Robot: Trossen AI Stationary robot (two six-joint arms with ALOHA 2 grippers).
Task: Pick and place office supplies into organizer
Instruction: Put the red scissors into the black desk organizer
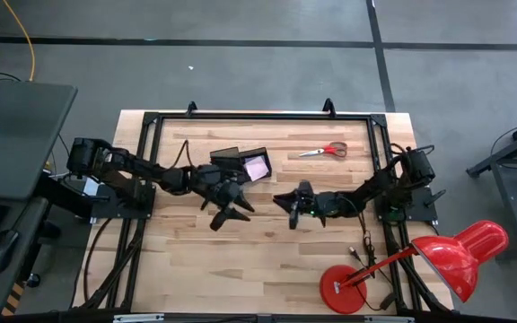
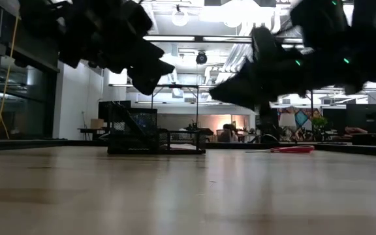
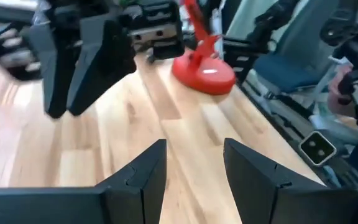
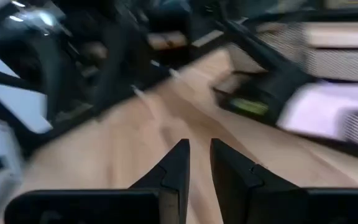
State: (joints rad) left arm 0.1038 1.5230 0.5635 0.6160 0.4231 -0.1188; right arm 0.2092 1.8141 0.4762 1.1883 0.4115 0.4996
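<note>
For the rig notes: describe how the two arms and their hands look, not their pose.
Both arms are dark, almost black, jointed links with thin black cables looping beside them. The left hand ends in two flat, wedge-shaped black fingers with angular edges. The right hand has the same tapered black fingers. Small green lights show on the right arm near its wrist. No markings are readable.

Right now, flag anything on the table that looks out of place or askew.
Nothing looks spilled or damaged. The red-handled scissors lie alone on the wood, outside the black organizer. The red desk lamp hangs past the table's corner.
</note>
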